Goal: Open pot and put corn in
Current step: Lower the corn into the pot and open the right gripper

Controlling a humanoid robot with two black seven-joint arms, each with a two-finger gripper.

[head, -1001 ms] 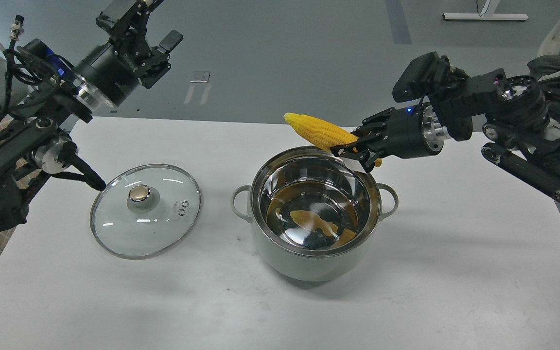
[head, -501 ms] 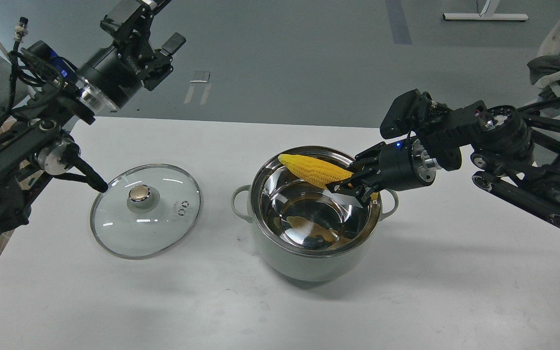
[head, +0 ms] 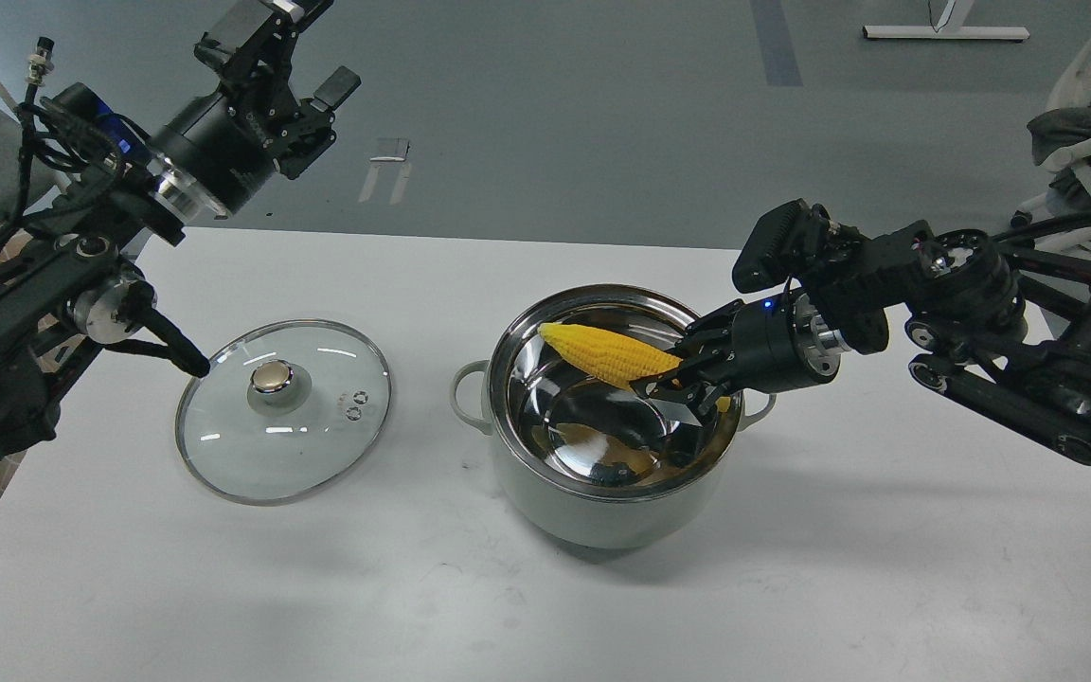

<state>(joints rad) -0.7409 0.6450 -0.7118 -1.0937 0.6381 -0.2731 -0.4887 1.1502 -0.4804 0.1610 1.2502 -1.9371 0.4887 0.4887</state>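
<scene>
The pale grey-green pot [head: 602,507] stands open in the middle of the white table, its shiny steel inside showing. My right gripper [head: 673,384] is shut on the thick end of the yellow corn [head: 607,353] and holds it inside the pot's mouth, below the rim on the right side, tip pointing left. The corn is clear of the pot's bottom; its reflection shows in the steel. My left gripper [head: 304,66] is raised high at the far left, behind the table, open and empty.
The round glass lid [head: 284,409] with a metal knob lies flat on the table left of the pot. The white table [head: 792,587] ends at the back behind the pot. A chair [head: 1085,142] stands on the floor at the far right.
My right gripper has come down and a little left, taking the corn from above the pot's far rim into the pot's mouth. The left arm has barely moved.
</scene>
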